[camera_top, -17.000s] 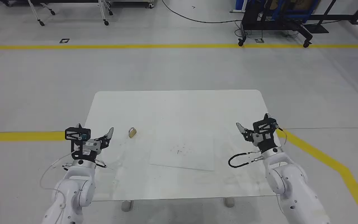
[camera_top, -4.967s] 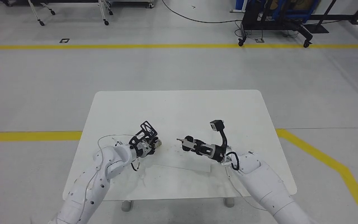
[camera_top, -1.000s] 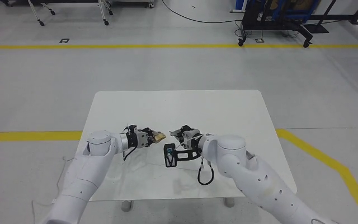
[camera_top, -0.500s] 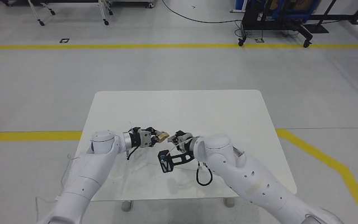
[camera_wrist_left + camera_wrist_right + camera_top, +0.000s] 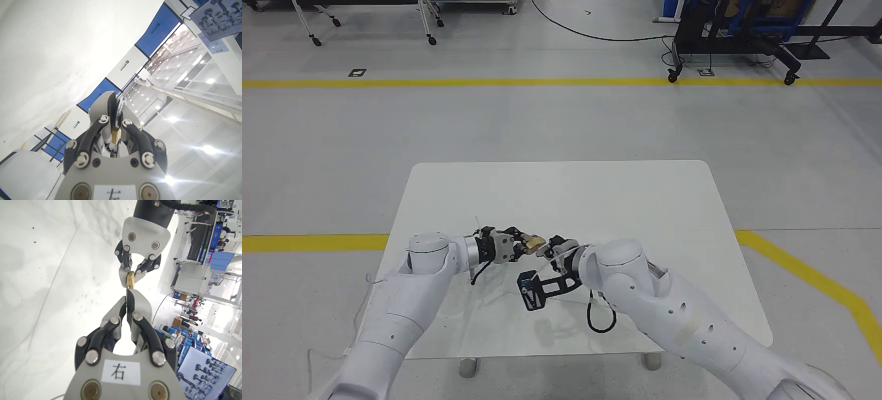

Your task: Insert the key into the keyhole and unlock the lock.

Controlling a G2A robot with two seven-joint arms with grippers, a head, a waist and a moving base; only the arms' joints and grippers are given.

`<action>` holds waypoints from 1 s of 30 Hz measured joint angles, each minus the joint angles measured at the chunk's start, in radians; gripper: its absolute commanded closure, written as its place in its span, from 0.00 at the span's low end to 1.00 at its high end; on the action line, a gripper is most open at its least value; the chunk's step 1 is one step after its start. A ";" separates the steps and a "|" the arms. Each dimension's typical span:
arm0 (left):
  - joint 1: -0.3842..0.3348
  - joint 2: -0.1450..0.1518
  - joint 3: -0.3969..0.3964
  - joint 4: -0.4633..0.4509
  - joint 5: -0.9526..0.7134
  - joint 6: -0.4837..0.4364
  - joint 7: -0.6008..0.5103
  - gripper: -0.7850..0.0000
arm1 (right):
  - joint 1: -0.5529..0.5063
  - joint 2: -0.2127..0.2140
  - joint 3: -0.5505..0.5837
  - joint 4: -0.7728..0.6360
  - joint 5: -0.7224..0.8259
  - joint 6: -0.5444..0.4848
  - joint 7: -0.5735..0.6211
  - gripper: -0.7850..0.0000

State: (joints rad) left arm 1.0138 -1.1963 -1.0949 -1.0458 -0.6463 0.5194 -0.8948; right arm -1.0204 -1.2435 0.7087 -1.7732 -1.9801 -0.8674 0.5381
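I had the left gripper (image 5: 130,276) clamped on the small, stiff lock (image 5: 130,281). The right gripper (image 5: 127,296) pinched the thin, probably slippery key (image 5: 126,291), its tip just past the fingertips.

Quick headcount, nothing fancy. Benches: just one bench (image 5: 642,185), white. Claws: two, the left claw (image 5: 514,243) and the right claw (image 5: 553,248), with two fingers (image 5: 140,306) apiece, which makes four fingers total. Locks: one lock (image 5: 130,280), small and brass, with one keyhole (image 5: 129,286) on the end facing the right claw. Keys: one key (image 5: 126,294), silver, a single blade. Sheets: one thin clear sheet (image 5: 75,285) lying flat on the bench.
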 measured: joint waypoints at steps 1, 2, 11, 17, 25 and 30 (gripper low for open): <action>0.000 0.000 0.001 -0.001 0.000 -0.001 0.000 1.00 | 0.001 -0.001 -0.001 0.003 0.000 -0.001 0.003 1.00; 0.001 0.000 0.003 -0.003 0.001 -0.002 0.000 1.00 | 0.003 -0.003 -0.002 0.007 0.000 -0.002 0.009 1.00; 0.003 0.002 0.008 -0.010 -0.001 0.001 0.006 1.00 | 0.010 -0.016 -0.009 0.021 0.005 -0.001 0.050 1.00; 0.005 0.001 0.014 -0.015 -0.005 0.007 0.013 1.00 | 0.009 -0.022 -0.010 0.024 0.000 0.001 0.071 1.00; 0.005 0.002 0.014 -0.014 -0.022 0.023 0.014 1.00 | 0.011 -0.030 -0.019 0.027 -0.011 0.001 0.081 1.00; 0.004 0.002 0.013 -0.011 -0.044 0.034 0.015 1.00 | 0.008 -0.033 -0.020 0.020 -0.027 -0.007 0.088 1.00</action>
State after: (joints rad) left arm 1.0175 -1.1947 -1.0821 -1.0568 -0.6901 0.5537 -0.8800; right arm -1.0122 -1.2763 0.6887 -1.7537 -2.0067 -0.8747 0.6258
